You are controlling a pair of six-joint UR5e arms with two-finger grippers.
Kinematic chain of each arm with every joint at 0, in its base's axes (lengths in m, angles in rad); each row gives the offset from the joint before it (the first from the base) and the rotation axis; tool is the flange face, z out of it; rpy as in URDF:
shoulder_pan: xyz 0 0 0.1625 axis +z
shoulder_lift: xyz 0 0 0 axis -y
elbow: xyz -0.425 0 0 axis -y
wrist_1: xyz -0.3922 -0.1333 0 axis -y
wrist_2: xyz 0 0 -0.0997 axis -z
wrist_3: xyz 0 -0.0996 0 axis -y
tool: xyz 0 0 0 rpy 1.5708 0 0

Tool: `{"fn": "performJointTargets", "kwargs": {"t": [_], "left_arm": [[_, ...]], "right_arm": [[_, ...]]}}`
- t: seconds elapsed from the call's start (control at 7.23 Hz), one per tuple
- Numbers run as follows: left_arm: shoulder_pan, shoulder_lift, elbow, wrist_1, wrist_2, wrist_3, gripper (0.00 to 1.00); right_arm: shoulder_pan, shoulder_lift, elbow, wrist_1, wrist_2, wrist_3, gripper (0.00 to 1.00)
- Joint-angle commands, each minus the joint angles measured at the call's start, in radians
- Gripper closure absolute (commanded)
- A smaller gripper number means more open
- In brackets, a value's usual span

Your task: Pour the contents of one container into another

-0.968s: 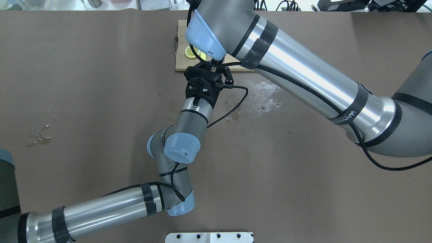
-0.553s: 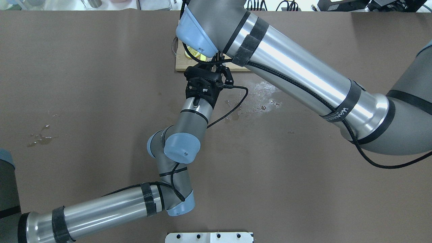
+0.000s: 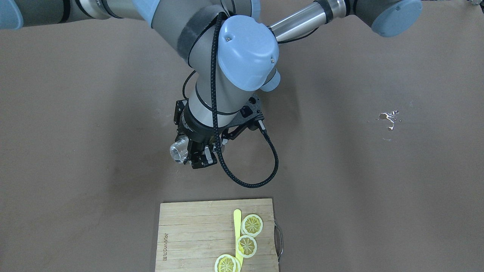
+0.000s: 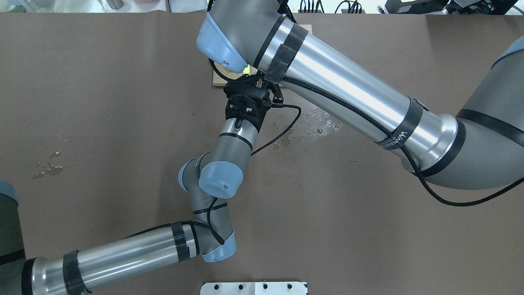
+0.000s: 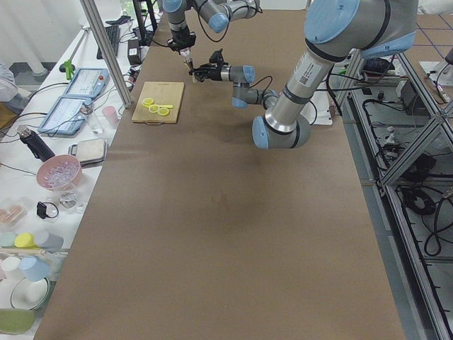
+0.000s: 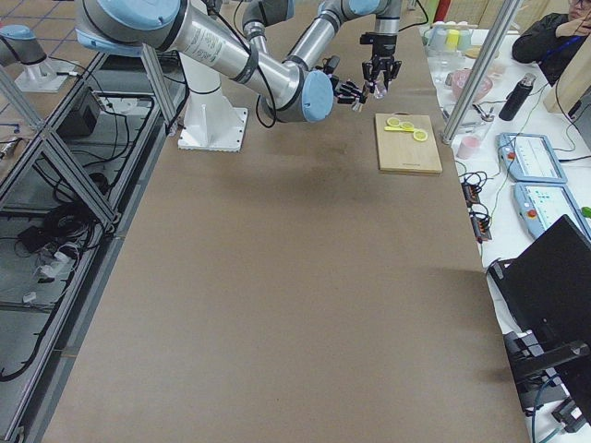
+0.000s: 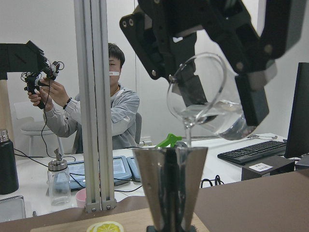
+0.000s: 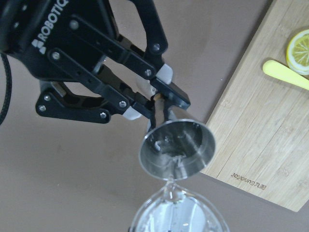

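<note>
A steel cone-shaped jigger (image 8: 177, 149) stands upright with my left gripper (image 8: 157, 104) shut on its stem; the left wrist view shows the jigger (image 7: 170, 183) close up. Just above it a clear glass (image 7: 205, 101) holding water is tilted, its lip over the jigger's mouth. A thin stream runs down from the glass into the jigger. My right gripper (image 3: 200, 160) is shut on the glass (image 3: 179, 151). In the overhead view the right arm hides both containers, and only the left gripper's (image 4: 249, 88) body shows.
A wooden cutting board (image 3: 196, 234) with lemon slices (image 3: 252, 224) and a yellow stick lies just beyond the grippers. Wet patches (image 4: 319, 114) mark the table beside the left wrist, and another wet patch (image 4: 49, 166) lies far left. An operator (image 7: 113, 106) sits behind the table.
The right arm's elbow and forearm have swung left and further out over the cutting board, covering more of it. The left arm has stayed where it was.
</note>
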Motion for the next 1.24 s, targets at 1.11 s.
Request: {"fn": "performJointTargets", "kwargs": {"t": [1.11], "left_arm": [[0.000, 0.002, 0.000, 0.000, -0.002, 0.000, 1.00]], "right_arm": [[-0.019, -0.013, 0.060, -0.006, 0.041, -0.036, 1.00]]}}
